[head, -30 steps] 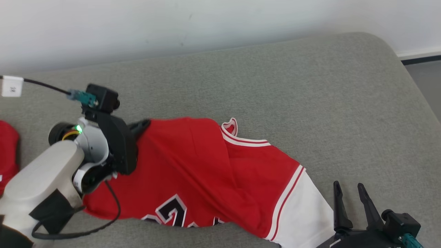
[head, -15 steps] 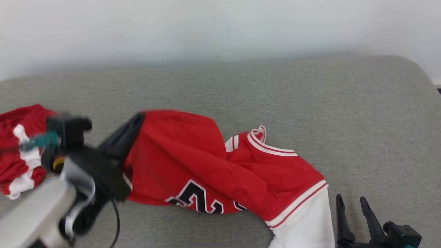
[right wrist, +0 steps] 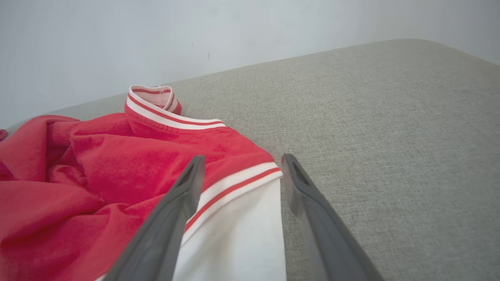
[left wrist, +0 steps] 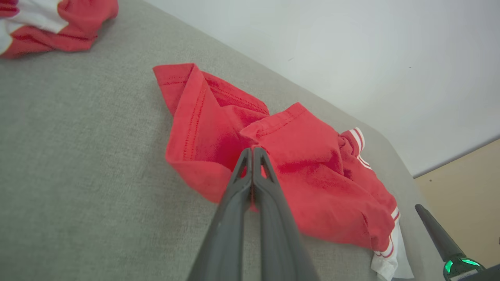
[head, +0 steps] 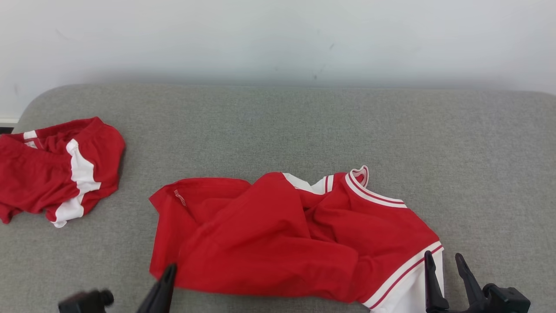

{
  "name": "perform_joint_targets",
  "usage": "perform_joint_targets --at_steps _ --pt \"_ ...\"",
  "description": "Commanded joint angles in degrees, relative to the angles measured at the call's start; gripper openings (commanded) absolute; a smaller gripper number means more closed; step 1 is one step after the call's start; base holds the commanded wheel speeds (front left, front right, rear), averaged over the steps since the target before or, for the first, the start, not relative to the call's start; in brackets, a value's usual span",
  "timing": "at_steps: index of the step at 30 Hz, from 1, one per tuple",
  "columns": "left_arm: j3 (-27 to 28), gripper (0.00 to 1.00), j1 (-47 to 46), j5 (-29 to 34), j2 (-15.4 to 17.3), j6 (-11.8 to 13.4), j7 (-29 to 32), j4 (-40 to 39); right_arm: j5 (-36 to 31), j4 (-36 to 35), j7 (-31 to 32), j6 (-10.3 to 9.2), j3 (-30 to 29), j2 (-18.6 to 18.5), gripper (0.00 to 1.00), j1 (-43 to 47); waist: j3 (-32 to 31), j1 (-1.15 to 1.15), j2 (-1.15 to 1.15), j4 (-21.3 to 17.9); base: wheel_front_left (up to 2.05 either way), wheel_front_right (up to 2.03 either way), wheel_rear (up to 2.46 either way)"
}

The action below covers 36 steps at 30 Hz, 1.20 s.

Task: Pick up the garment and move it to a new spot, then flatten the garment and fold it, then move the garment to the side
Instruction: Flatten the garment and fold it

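Since a second ago: left gripper (head: 170, 268), then at the raised edge of the crumpled red knit garment with white-and-red striped trim (head: 282, 234), now drawn back to the bottom left; still a grip on that edge or not, cannot tell. Shifted as well, the whole head picture, so a moved camera.

From the head: garment sprawled across the middle of the grey woven cushion (head: 278, 126), striped collar (head: 360, 176) toward the pale wall (head: 278, 39), white sleeve (head: 408, 291) at the lower right. Left gripper at the garment's near left corner, fingers pressed together. Right gripper (head: 444, 257) at the lower right, fingers spread, standing at the edge of the white sleeve. Well apart at the far left, a second bundled red-and-white piece of clothing (head: 56, 169).

From the left wrist: left gripper (left wrist: 252, 150) closed tight, tips together over a fold of the garment (left wrist: 312, 175); touching the cloth or not, cannot tell. Second piece of clothing (left wrist: 58, 23) in the top left corner. Of the right gripper, one dark finger (left wrist: 431, 224) just past the garment's white end.

From the right wrist: right gripper (right wrist: 243, 160) spread wide, holding nothing. White sleeve (right wrist: 238, 234) with its striped cuff (right wrist: 234, 183) lying between and beneath the two fingers, red body of the garment (right wrist: 78, 175) to the left, collar (right wrist: 152, 99) standing up farther off. Bare cushion (right wrist: 390, 136) to the right.
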Motion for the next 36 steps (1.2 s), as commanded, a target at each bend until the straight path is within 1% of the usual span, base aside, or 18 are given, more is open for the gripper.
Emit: perform_joint_targets --at_steps 1,3,7,11,12,13,16,18,21,23,24,28,32,36 --pt "1.1 0.0 3.0 1.6 -1.5 -0.3 -0.2 1.2 -0.4 0.2 -0.3 -0.15 0.0 0.0 1.0 0.5 -0.5 0.0 0.0 0.5 0.0 0.0 0.0" --pt "2.5 0.0 5.9 1.3 -4.1 -0.9 -0.2 2.8 -0.7 0.4 -0.3 -0.15 0.2 0.0 1.0 0.4 -0.8 0.0 0.0 0.6 0.0 0.0 0.0" --pt "2.3 0.0 9.7 2.7 -6.6 -2.1 -0.2 7.9 -0.7 0.7 -0.3 -0.15 0.5 0.0 1.0 0.7 -1.5 0.0 0.0 0.3 0.0 0.0 0.0" --pt "2.1 0.0 10.9 3.6 -8.5 -3.4 -0.2 12.7 -0.6 0.6 -0.3 -0.15 0.6 0.0 1.0 1.1 -2.0 0.0 0.0 0.0 0.0 0.0 0.0" --pt "2.7 0.62 10.7 4.1 -9.0 -3.4 -0.2 13.5 -0.6 0.6 -0.3 -0.15 0.5 0.0 1.0 1.3 -2.1 0.0 0.0 -0.1 0.0 0.0 0.0" --pt "3.3 1.0 10.8 4.6 -9.6 -3.7 -0.2 14.1 -0.6 0.6 -0.3 -0.15 0.5 0.0 1.0 1.3 -2.2 0.0 0.0 -0.1 0.0 0.0 0.0" --pt "7.1 1.0 10.2 7.5 -11.3 -4.6 -0.2 13.9 -0.6 0.4 -0.3 -0.15 0.2 0.0 1.0 1.6 -2.4 0.0 0.0 -0.2 0.0 0.0 0.0" --pt "10.6 1.0 10.0 10.8 -12.4 -5.3 -0.2 12.9 -0.5 0.3 -0.3 -0.15 0.1 0.0 1.0 1.9 -2.6 0.0 0.0 -0.1 0.0 0.0 0.0" --pt "16.0 1.0 10.1 17.7 -14.4 -6.1 -0.2 11.5 -0.6 0.4 -0.3 -0.15 0.0 0.0 1.0 1.9 -2.8 0.0 0.0 0.0 0.0 0.0 0.0" --pt "18.8 1.0 9.9 23.7 -15.4 -6.9 -0.2 10.7 -0.8 0.5 -0.3 -0.15 0.0 0.0 1.0 1.7 -2.9 0.0 0.0 -0.1 0.0 0.0 0.0" --pt "18.8 1.0 9.9 23.7 -15.4 -6.9 -0.2 10.7 -0.8 0.5 -0.3 -0.15 0.0 0.0 1.0 1.7 -2.9 0.0 0.0 -0.1 0.0 0.0 0.0" --pt "23.3 1.0 9.6 35.4 -17.9 -7.5 -0.2 9.7 -1.2 0.6 -0.3 -0.15 0.1 0.0 1.0 1.0 -3.0 0.0 0.0 -0.3 0.0 0.0 0.0" --pt "28.6 1.0 9.6 43.0 -21.3 -8.3 -0.2 9.9 -1.9 0.8 -0.3 -0.15 0.5 0.0 1.0 0.5 -2.7 0.0 0.0 -0.8 0.0 0.0 0.0" --pt "32.9 1.0 9.6 48.8 -24.6 -9.8 -0.2 12.2 -3.8 1.0 -0.3 -0.15 0.1 0.0 1.0 -1.3 -2.1 0.0 0.0 -0.7 0.0 0.0 0.0"
